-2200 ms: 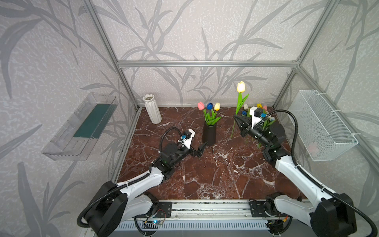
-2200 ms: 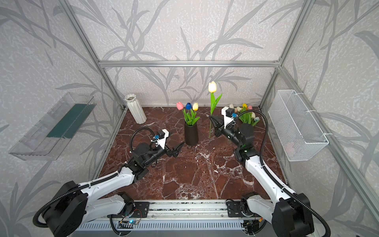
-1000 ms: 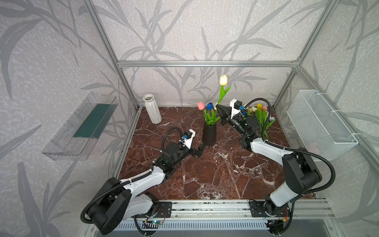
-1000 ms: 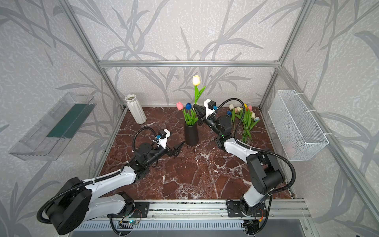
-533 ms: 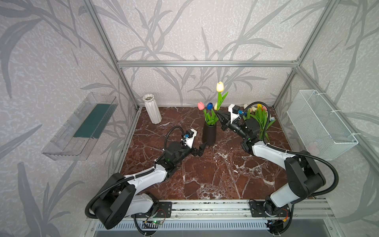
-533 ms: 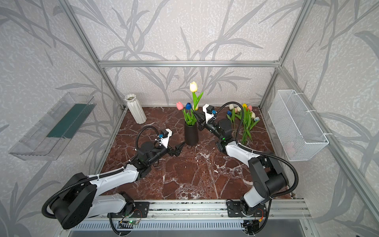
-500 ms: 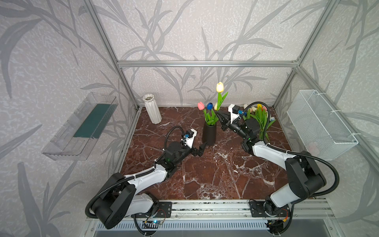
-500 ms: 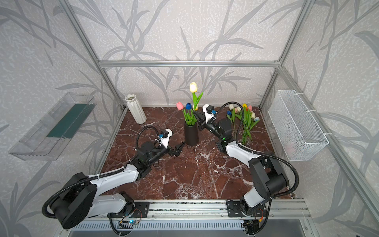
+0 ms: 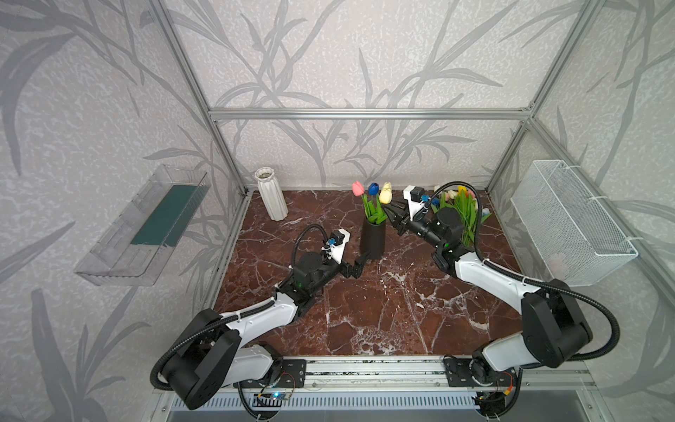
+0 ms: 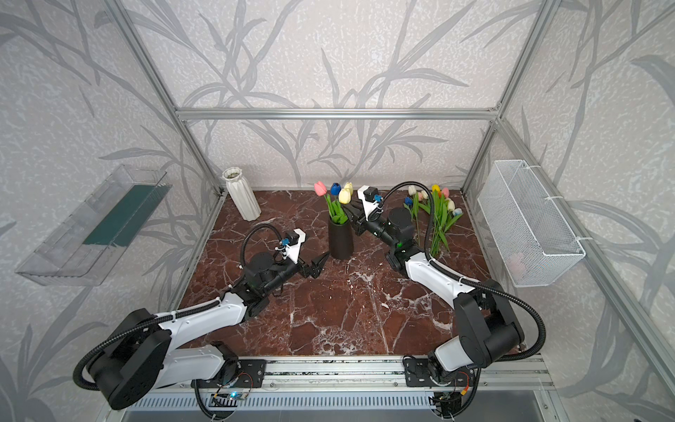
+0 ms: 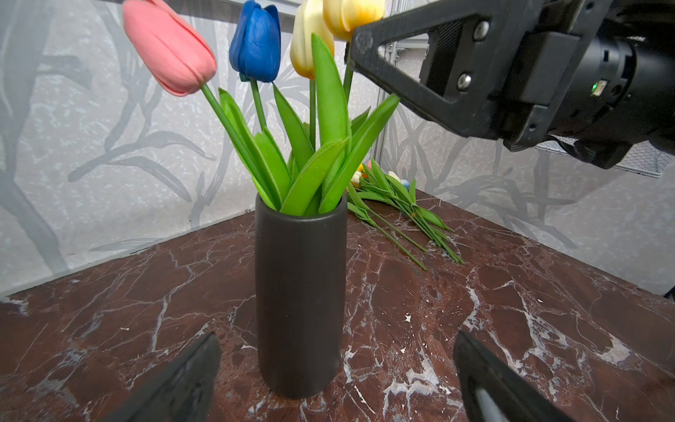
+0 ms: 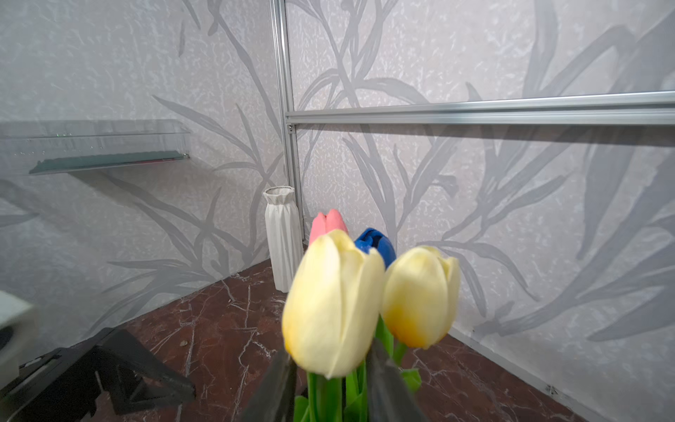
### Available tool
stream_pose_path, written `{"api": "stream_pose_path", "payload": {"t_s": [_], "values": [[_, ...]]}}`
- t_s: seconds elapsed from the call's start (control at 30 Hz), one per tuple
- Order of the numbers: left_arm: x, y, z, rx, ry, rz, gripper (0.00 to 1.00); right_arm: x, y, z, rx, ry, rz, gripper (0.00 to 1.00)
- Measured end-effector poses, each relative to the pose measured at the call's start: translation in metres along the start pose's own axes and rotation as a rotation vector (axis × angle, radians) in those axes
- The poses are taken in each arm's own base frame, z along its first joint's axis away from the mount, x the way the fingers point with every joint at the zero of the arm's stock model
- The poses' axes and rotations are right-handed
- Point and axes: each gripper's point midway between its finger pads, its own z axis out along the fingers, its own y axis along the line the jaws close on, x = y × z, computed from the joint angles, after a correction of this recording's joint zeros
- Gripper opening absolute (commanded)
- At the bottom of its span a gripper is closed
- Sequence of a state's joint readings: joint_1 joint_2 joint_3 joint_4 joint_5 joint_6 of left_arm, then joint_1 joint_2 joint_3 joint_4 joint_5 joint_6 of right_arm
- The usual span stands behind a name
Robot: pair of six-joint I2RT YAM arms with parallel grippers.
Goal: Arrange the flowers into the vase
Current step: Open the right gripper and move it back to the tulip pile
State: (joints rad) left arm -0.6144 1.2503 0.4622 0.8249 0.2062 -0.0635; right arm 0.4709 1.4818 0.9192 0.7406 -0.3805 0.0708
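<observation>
The black vase [image 9: 372, 239] [image 11: 300, 292] stands mid-table with pink, blue and two cream-yellow flowers [image 9: 372, 190] [image 11: 255, 44] in it. My right gripper [image 9: 391, 216] [image 12: 328, 380] is at the vase's mouth, open. Its jaws stand either side of the stem under the nearer cream tulip [image 12: 332, 307], with a gap showing beside the stem. My left gripper [image 9: 359, 263] [image 11: 336, 338] is open well above the table, pointing level at the vase from in front and touching nothing. More flowers [image 9: 464, 212] [image 11: 394, 204] lie in a pile at the back right.
A white ribbed vase [image 9: 270, 199] [image 12: 283, 237] stands in the back left corner. A wire basket [image 9: 569, 219] hangs on the right wall and a clear shelf [image 9: 146, 223] on the left wall. Aluminium posts frame the table's corners.
My right gripper has lowered the cream tulip into the vase until its head sits level with the others, and its jaws have parted from the stem. The left arm has barely moved.
</observation>
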Motion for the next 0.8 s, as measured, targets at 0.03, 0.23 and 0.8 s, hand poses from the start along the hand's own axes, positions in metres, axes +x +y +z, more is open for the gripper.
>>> {"api": "stream_pose_path", "payload": {"t_s": [0.03, 0.23, 0.8], "values": [[0.000, 0.000, 0.000, 0.000, -0.001, 0.000, 1.00, 0.000, 0.001, 0.001, 0.004, 0.012, -0.006, 0.41], [0.002, 0.000, -0.002, -0.003, -0.003, 0.000, 1.00, -0.008, 0.004, -0.008, 0.058, 0.048, -0.026, 0.56], [-0.034, -0.005, -0.016, 0.007, -0.090, 0.021, 1.00, -0.047, -0.038, -0.095, 0.434, 0.009, -0.030, 0.60]]}}
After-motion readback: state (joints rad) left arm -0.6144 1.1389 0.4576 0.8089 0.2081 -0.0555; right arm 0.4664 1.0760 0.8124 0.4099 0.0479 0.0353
